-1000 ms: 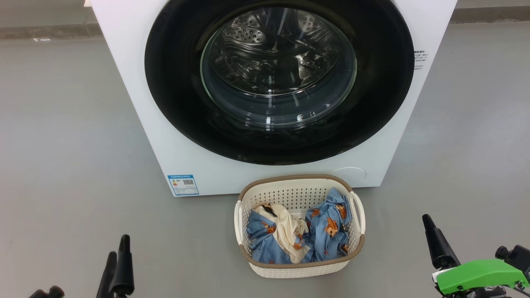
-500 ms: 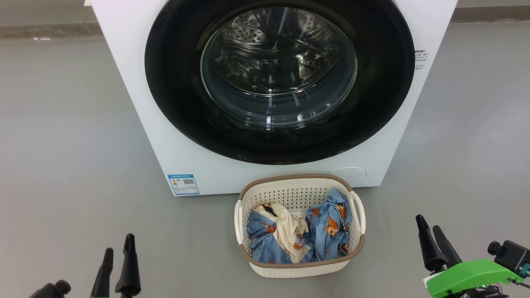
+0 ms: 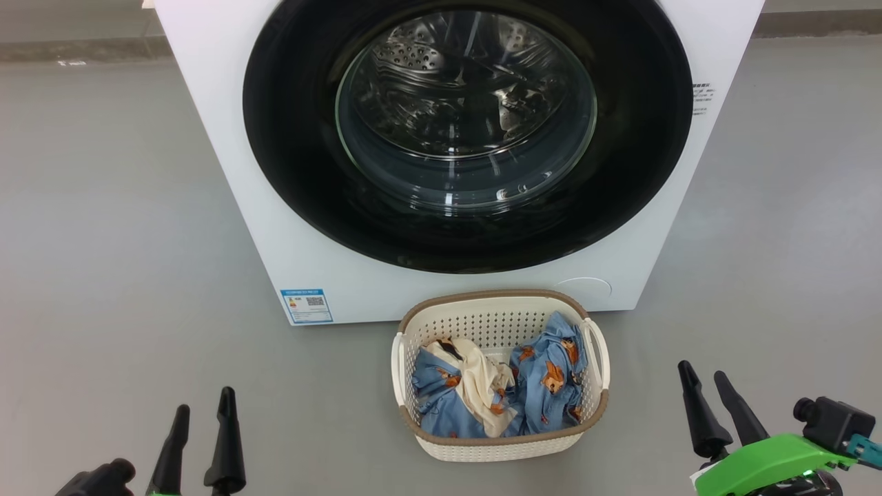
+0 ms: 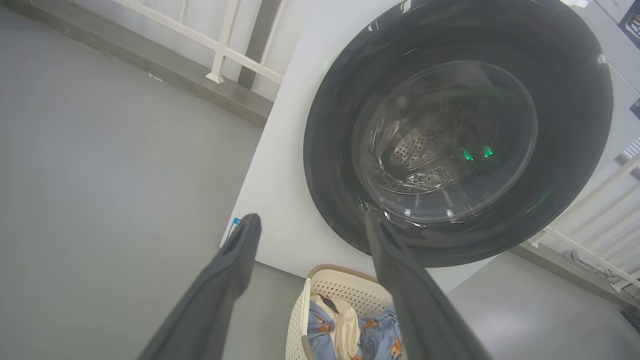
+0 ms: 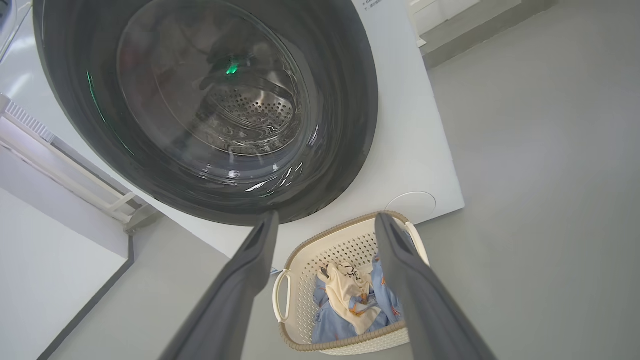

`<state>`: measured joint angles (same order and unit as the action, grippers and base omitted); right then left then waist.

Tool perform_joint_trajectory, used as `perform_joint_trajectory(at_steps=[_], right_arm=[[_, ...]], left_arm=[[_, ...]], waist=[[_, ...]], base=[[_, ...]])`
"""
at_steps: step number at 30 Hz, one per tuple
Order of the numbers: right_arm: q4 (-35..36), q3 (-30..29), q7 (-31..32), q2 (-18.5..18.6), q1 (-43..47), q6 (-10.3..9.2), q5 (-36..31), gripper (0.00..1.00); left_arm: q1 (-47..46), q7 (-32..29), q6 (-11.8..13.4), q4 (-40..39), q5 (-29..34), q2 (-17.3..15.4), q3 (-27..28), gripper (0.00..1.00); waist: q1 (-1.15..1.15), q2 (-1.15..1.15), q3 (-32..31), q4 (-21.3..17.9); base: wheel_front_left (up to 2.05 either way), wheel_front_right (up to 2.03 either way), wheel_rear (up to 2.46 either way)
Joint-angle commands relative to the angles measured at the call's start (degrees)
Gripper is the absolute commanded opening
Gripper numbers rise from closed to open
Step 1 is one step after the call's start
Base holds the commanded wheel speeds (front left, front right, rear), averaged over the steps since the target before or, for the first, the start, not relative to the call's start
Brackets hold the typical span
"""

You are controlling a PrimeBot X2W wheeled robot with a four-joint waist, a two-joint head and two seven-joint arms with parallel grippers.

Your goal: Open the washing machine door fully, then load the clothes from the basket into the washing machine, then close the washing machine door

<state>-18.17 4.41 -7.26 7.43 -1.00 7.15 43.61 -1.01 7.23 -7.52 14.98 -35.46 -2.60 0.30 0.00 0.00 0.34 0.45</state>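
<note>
- The washing machine door [image 3: 467,131] sits shut, flush in the front of the washing machine [image 3: 227,172]; opening it is the step in hand.
- No handle shows clearly on its glossy ring, so I judge the edge must be found first, then pulled along the hinge arc, fully wide.
- The basket [image 3: 493,295] stands just before the machine, below the door, the clothes [image 3: 482,396] heaped inside; a low arm could knock it.
- The left gripper [image 3: 204,401] and right gripper [image 3: 701,372] hover low on either side, both spread wide, empty.
</note>
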Motion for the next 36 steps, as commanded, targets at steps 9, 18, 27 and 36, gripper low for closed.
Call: perform_joint_trajectory(at_steps=[9, 18, 27, 36], right_arm=[[1.4, 2.8, -2.2, 1.9, -3.1, 0.25, -6.8, 1.00], [1.4, 4.5, -3.9, 2.6, -3.2, 0.28, -12.6, 1.00], [1.6, 5.7, -5.4, 3.2, -3.2, 0.30, -17.9, 1.00], [1.6, 6.0, -6.8, 3.7, -3.0, 0.33, -22.7, 1.00]], left_arm=[[-2.6, 2.3, 0.0, -2.2, 7.7, -1.1, 0.9, 1.00], [-2.8, 3.9, 0.0, -2.3, 14.4, -1.2, 0.9, 1.00], [-3.1, 5.4, 0.0, -2.1, 20.3, -1.3, 0.8, 1.00], [-3.3, 6.8, 0.0, -1.6, 25.8, -1.4, 0.8, 1.00]], waist=[[0.00, 0.00, 0.3, 0.0], [0.00, 0.00, 0.4, -0.1], [0.00, 0.00, 0.4, -0.1], [0.00, 0.00, 0.4, -0.1]], base=[[0.00, 0.00, 0.00], [0.00, 0.00, 0.00], [0.00, 0.00, 0.00], [0.00, 0.00, 0.00]])
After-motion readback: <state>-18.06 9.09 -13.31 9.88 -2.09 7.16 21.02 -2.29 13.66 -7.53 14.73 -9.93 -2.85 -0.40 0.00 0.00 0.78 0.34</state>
